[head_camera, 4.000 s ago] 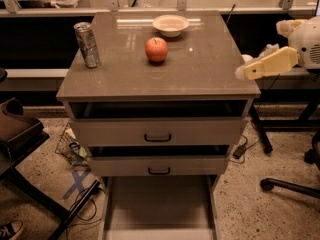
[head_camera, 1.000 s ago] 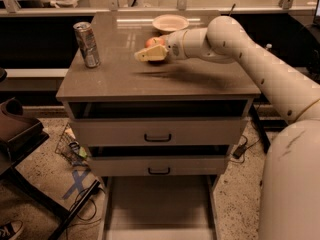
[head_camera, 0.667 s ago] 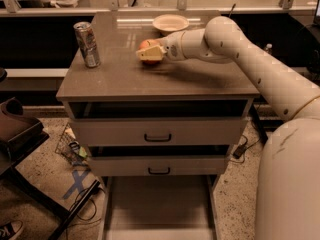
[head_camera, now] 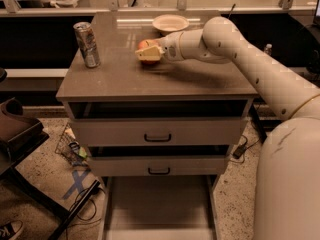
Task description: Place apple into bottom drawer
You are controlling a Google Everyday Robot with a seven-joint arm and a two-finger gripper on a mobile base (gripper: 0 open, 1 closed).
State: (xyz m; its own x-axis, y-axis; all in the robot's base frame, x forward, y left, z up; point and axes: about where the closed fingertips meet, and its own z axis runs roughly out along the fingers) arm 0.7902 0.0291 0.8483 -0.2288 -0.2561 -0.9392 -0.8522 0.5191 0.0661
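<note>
The red-orange apple (head_camera: 144, 44) sits on the grey cabinet top (head_camera: 150, 81), left of centre towards the back. My gripper (head_camera: 149, 54) reaches in from the right and is right at the apple, with its pale tip covering the apple's front lower side. The bottom drawer (head_camera: 157, 204) is pulled out at the foot of the cabinet, and its flat grey floor shows nothing on it.
A silver drink can (head_camera: 87, 44) stands at the top's left edge. A white bowl (head_camera: 170, 22) sits at the back behind the apple. Two upper drawers (head_camera: 157, 132) with black handles stand slightly ajar. A dark stand (head_camera: 17, 134) and floor clutter (head_camera: 72, 146) lie to the left.
Four seconds ago my arm was off to the right, away from the cabinet. It has since reached across to the apple. Over the last second it has barely shifted.
</note>
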